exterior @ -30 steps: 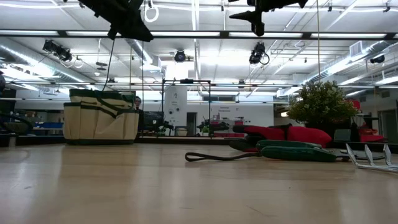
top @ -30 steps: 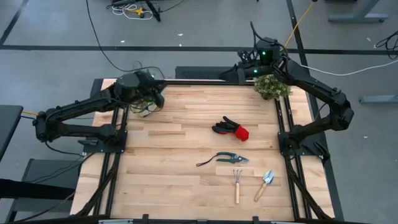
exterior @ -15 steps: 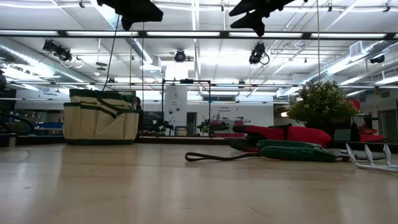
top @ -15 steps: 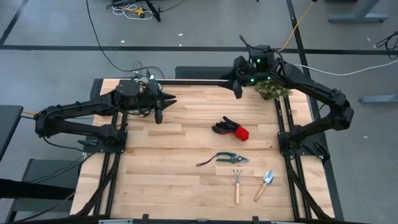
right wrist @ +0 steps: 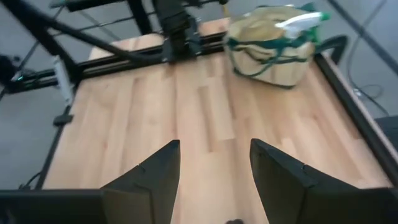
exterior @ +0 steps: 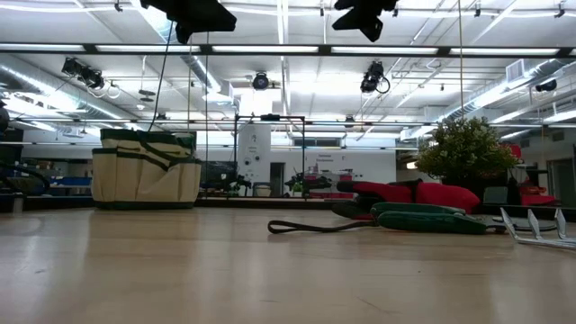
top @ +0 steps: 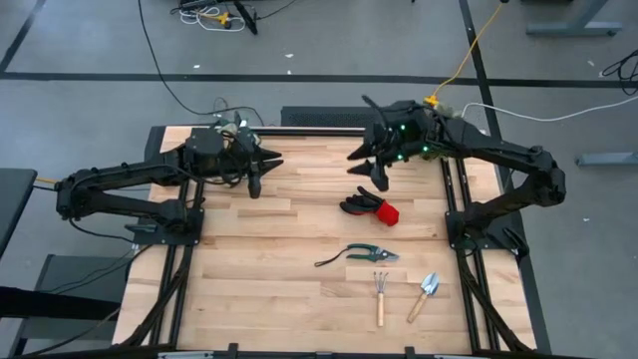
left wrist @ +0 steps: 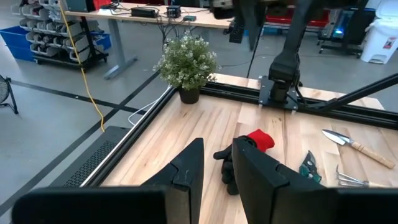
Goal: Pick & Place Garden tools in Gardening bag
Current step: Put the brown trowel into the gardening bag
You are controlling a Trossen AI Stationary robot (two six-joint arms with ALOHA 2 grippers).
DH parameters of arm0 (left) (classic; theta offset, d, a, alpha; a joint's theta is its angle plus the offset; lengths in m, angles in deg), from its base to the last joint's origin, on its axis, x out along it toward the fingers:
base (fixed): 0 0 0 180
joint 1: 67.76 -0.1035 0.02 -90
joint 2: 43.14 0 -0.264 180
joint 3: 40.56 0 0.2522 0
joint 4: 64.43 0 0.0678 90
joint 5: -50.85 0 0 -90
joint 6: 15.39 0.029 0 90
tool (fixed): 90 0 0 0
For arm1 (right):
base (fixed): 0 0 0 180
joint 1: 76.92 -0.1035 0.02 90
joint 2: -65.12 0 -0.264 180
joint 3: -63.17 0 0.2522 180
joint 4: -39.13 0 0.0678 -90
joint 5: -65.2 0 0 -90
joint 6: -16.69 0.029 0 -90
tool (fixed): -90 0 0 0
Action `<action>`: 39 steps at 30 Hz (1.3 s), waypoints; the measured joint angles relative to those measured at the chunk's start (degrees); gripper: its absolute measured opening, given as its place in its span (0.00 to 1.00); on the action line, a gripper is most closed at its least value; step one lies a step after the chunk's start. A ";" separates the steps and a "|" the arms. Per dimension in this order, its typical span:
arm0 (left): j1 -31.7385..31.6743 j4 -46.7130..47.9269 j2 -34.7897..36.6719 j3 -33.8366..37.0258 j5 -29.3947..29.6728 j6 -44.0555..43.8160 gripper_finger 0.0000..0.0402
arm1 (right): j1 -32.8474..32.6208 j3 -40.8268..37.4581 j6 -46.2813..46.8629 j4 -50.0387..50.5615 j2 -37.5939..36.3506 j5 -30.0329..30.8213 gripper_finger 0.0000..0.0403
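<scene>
Right gripper (top: pixel 371 172) swung closer to gloves (top: pixel 369 206), left gripper (top: pixel 261 172) unmoved

The table (top: pixel 269 249) bears gloves (top: pixel 369 206), shears (top: pixel 367 253), rake (top: pixel 380 295) (wooden-handled), trowel (top: pixel 426 293).

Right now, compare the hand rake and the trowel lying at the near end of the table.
The hand rake ends in thin metal prongs; the trowel ends in a broad silver blade. The rake lies straight front to back; the trowel lies slanted. Both have pale wooden handles, lie flat side by side without touching, and neither is held.
</scene>
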 joint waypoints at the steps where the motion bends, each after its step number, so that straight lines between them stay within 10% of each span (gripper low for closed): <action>1: 0.00 0.02 0.00 0.00 0.00 -0.02 0.22 | -0.85 0.00 0.00 0.32 0.00 0.02 0.49; 20: -0.04 0.04 0.00 0.00 0.00 -0.02 0.22 | -16.91 0.00 4.90 16.29 0.00 16.69 0.49; 39: -0.04 0.04 0.00 0.00 -0.61 -0.02 0.22 | -31.43 0.00 20.89 23.03 0.02 17.97 0.49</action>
